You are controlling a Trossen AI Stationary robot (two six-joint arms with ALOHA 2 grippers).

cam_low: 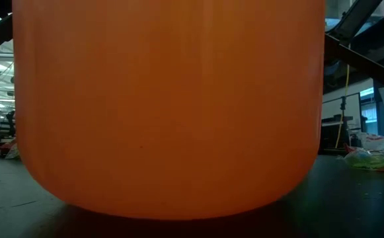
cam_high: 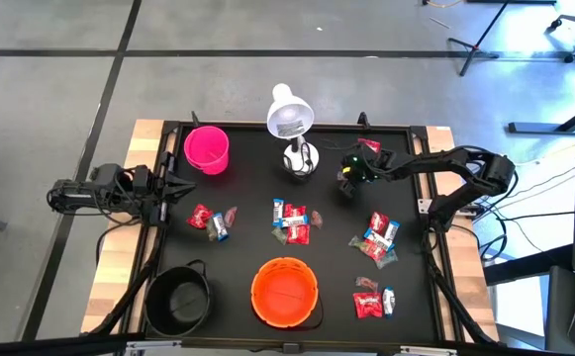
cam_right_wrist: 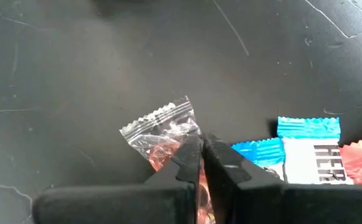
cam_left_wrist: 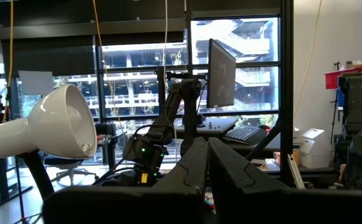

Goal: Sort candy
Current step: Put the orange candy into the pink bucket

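Observation:
Wrapped candy lies in loose groups on the black mat: one left of centre point(cam_high: 213, 222), one at the centre point(cam_high: 292, 222), one at the right point(cam_high: 376, 237) and one near the front point(cam_high: 374, 300). My right gripper point(cam_right_wrist: 202, 149) reaches down onto the mat right of the lamp point(cam_high: 346, 184), shut on a clear-wrapped candy with red inside point(cam_right_wrist: 162, 134). A blue-and-white candy point(cam_right_wrist: 305, 149) and a red one point(cam_right_wrist: 361, 158) lie right beside it. My left gripper point(cam_left_wrist: 207, 163) waits shut at the mat's left edge point(cam_high: 173, 188), pointing level across the table. My right gripper pinches the clear-wrapped candy at the near part of its wrapper point(cam_right_wrist: 179, 149) between its two fingertips. The fingers slant down from the table's right side. The candy's far crimped end point(cam_right_wrist: 168, 115) sticks out beyond the fingertips and lies on the mat.
A white desk lamp point(cam_high: 290, 124) stands at the far middle, a pink cup point(cam_high: 206, 148) at the far left. An orange bowl point(cam_high: 285, 292) sits at the front centre and fills the low view point(cam_low: 172, 99). A black bowl point(cam_high: 178, 300) is at the front left.

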